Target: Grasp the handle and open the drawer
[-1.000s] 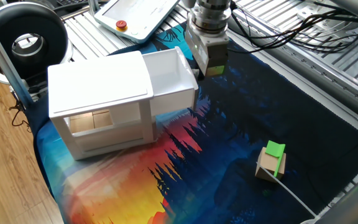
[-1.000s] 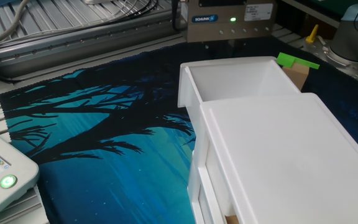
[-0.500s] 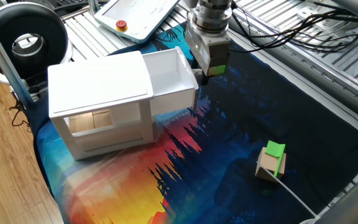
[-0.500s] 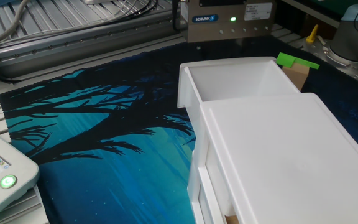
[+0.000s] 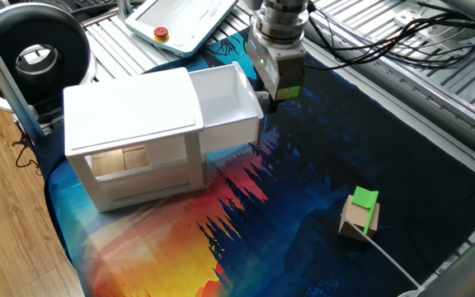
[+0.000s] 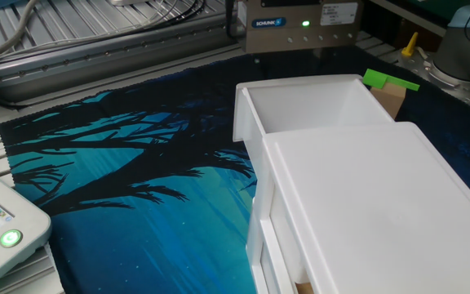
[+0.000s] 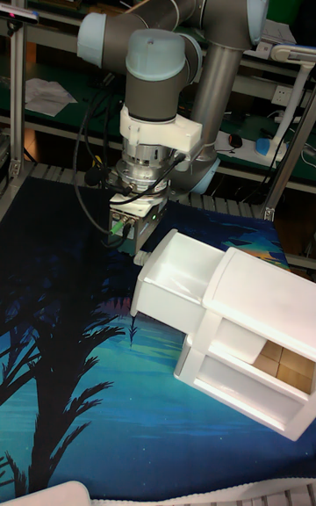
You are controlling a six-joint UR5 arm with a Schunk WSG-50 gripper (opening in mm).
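Note:
The white drawer [image 5: 221, 103] stands pulled well out of the white cabinet [image 5: 130, 115], and its tray [image 6: 308, 106] is empty. The small silvery handle [image 5: 263, 99] sticks out of the drawer front. My gripper [image 5: 273, 96] hangs right at that front, just above and beside the knob, and its fingers look slightly apart with nothing held. In the tall fixed view the gripper [image 7: 139, 247] sits against the drawer's [image 7: 175, 282] outer wall and the knob shows just below it. The other fixed view shows only the gripper [image 6: 300, 51] body behind the drawer's far wall.
A green-and-tan block [image 5: 361, 210] lies on the printed cloth to the right, also seen behind the drawer [image 6: 390, 86]. A teach pendant [image 5: 180, 21] and a black round device [image 5: 35, 54] sit at the back. Wooden blocks [image 7: 281, 361] fill the cabinet's lower compartment.
The gripper has crept slightly upward and away from the drawer front. The drawer and cabinet have stayed still.

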